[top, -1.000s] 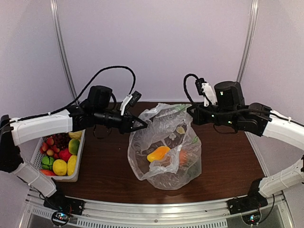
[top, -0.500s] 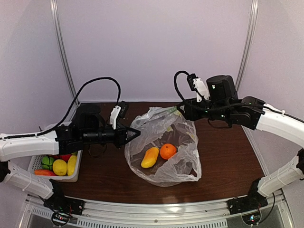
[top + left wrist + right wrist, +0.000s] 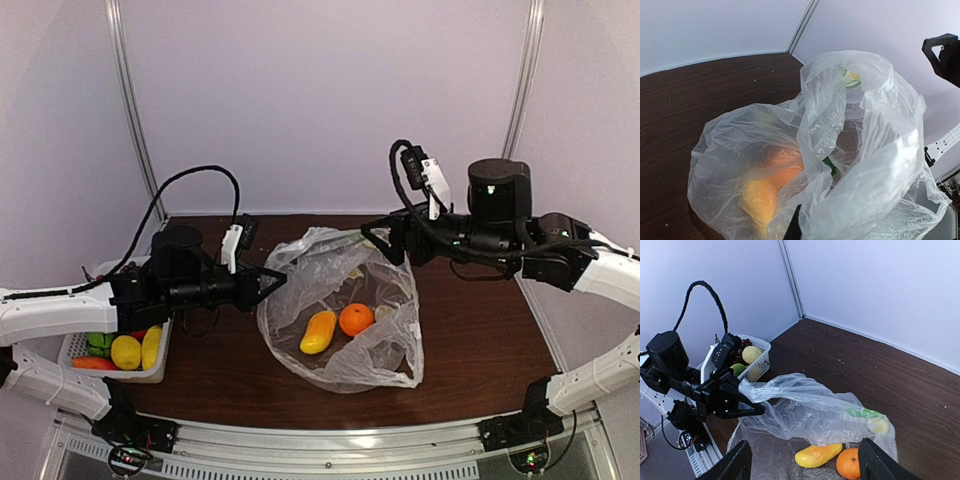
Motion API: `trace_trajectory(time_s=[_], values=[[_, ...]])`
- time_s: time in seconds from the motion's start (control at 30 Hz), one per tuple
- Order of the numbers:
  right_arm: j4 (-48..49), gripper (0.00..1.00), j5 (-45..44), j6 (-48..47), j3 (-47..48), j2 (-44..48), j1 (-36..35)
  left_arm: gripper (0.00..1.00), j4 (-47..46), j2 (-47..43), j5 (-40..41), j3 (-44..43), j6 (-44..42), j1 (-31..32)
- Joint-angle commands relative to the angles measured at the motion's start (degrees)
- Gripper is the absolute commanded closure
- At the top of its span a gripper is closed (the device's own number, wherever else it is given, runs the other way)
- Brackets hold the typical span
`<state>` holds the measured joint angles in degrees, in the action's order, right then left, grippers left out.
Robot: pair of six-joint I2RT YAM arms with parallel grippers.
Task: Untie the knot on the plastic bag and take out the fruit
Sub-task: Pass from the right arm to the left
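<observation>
The clear plastic bag (image 3: 340, 300) lies on the table with its mouth gaping upward. Inside it rest a yellow mango (image 3: 318, 332) and an orange (image 3: 355, 318), both also plain in the right wrist view, mango (image 3: 818, 455) and orange (image 3: 850, 463). My left gripper (image 3: 272, 282) is shut on the bag's left rim and holds it stretched to the left. My right gripper (image 3: 385, 238) hovers open at the bag's back right rim, with nothing between its fingers (image 3: 737, 465). The knot is out of view.
A white slotted basket (image 3: 155, 372) with lemons, a green lime and red fruit stands at the table's left edge, under my left arm. A labelled flap of the bag (image 3: 870, 420) hangs over the fruit. Bare brown table (image 3: 480, 340) lies right of the bag.
My right gripper has opened and let go of the bag's rim. My left arm has drawn back to the left and lower with the rim, and the bag has sunk onto the table.
</observation>
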<state>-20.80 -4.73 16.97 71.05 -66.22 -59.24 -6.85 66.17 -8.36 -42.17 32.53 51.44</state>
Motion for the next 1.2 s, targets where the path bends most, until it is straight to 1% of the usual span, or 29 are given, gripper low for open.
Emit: trace_trajectory(time_s=[0.0,0.1,0.2,0.37,0.47,0.67,0.8,0.97,1.0,1.17], values=[[0.7,0.28,0.2,1.6,-0.6,-4.8,-4.6,1.0,-2.8,0.0,0.9,0.6,1.3,-0.1],[-0.5,0.32,-2.2,3.1,0.0,-10.1,-7.1,1.0,-3.0,0.1,1.4,0.6,1.9,-0.1],[-1.4,0.37,-4.6,6.4,-0.4,-15.0,-7.6,1.0,-3.6,0.1,1.8,0.8,2.6,-0.1],[-0.1,0.4,-2.1,10.2,-3.5,-21.6,-7.6,1.0,-3.7,0.1,2.4,1.1,3.0,-0.1],[0.3,0.41,-1.1,12.6,-7.2,-24.0,-7.6,1.0,-3.5,-0.1,2.9,1.5,3.2,-0.1],[4.0,0.35,-0.1,17.4,-16.7,-25.0,-8.5,1.0,-4.9,-0.7,3.1,3.4,3.4,-0.1],[5.3,0.34,-0.4,19.8,-18.9,-26.9,-9.2,1.0,-6.2,-1.0,2.6,4.8,3.4,-0.2],[6.5,0.27,-3.7,20.7,-16.4,-27.7,-9.2,1.0,-7.1,-1.8,1.8,6.5,3.5,-0.1],[6.4,0.23,-4.9,20.9,-14.8,-28.0,-9.2,1.0,-7.4,-2.0,1.7,6.9,3.6,-0.1],[6.0,0.13,-10.6,22.8,-8.9,-31.4,-8.9,1.0,-7.9,-3.0,1.4,8.3,4.2,-0.1]])
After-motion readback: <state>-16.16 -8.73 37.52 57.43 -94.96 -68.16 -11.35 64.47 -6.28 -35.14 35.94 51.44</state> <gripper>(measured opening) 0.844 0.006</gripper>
